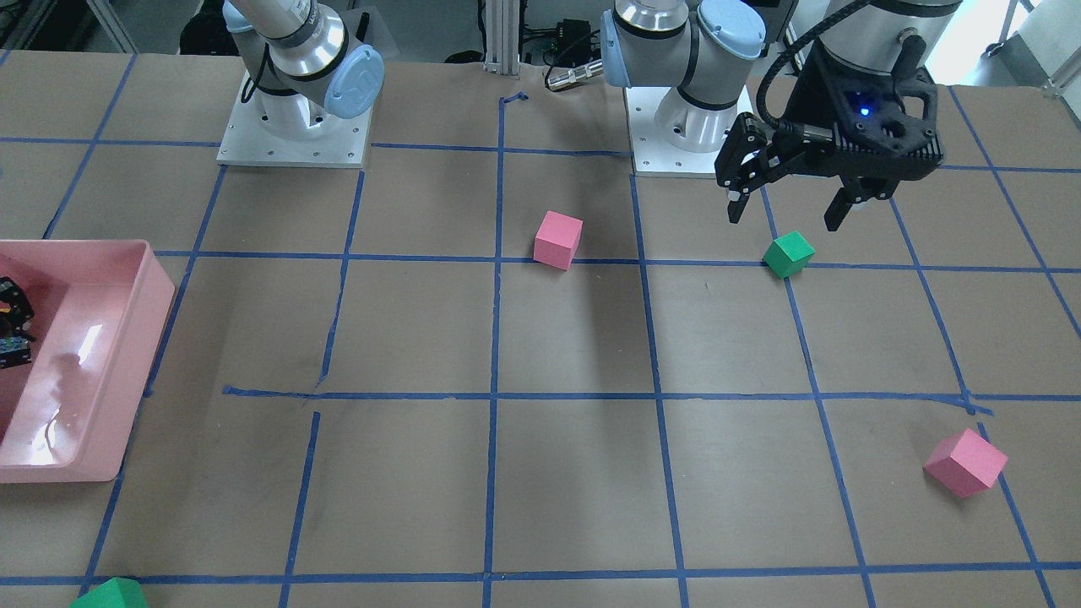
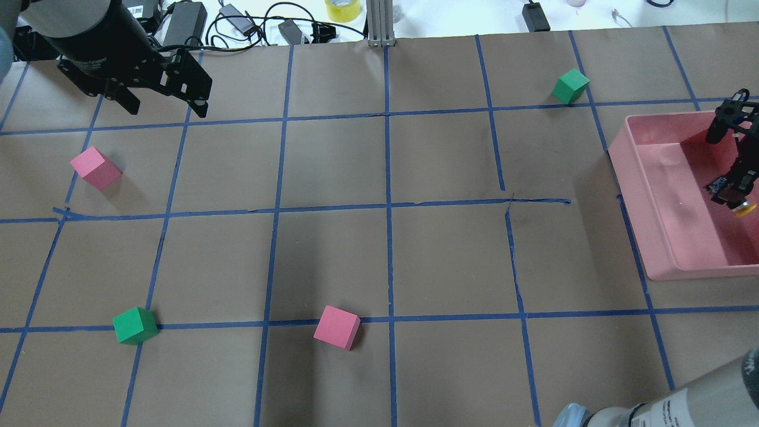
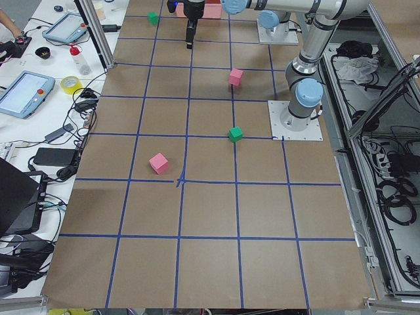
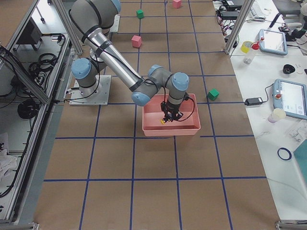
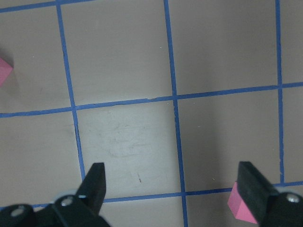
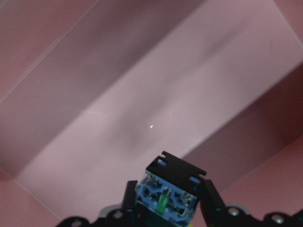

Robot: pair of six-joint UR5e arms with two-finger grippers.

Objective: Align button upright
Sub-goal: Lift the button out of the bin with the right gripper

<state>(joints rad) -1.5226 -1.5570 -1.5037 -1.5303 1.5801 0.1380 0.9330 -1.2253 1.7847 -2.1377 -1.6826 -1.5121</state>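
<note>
Stood at the robot's right end of the counter (image 1: 574,490). Nearest was the pink tray (image 4: 171,130), with the right hand (image 6: 166,189) reaching down inside it. Its fingers (image 6: 208,198) were closed snug on the blocky base of the button (image 2: 744,207), one on each side. The wrist view showed the blue underside of that base facing the camera, so the yellow cap pointed out sideways from the fingers, toward the robot's base side. The cap sat low in the tray; could not tell whether it touched the floor. Judged the button tipped on its side, not yet upright. To do the turn well, the grip should be held firm on the flat faces. The hand would need to rise enough for the cap to clear the floor, roll the wrist slowly until the cap was topmost, and settle the base flat before letting go. Small base, round cap: likely to tip or roll, so the hand should open gently, leave straight up, and mind the tray walls. Beyond the tray lay the near green cube (image 4: 213,94), then the middle pink cube (image 1: 558,239), then the far green cube (image 1: 789,253) and the far pink cube (image 1: 965,462). Farthest, the left hand (image 1: 785,218) hung high over the counter, spread wide and empty, well apart from the button.
</note>
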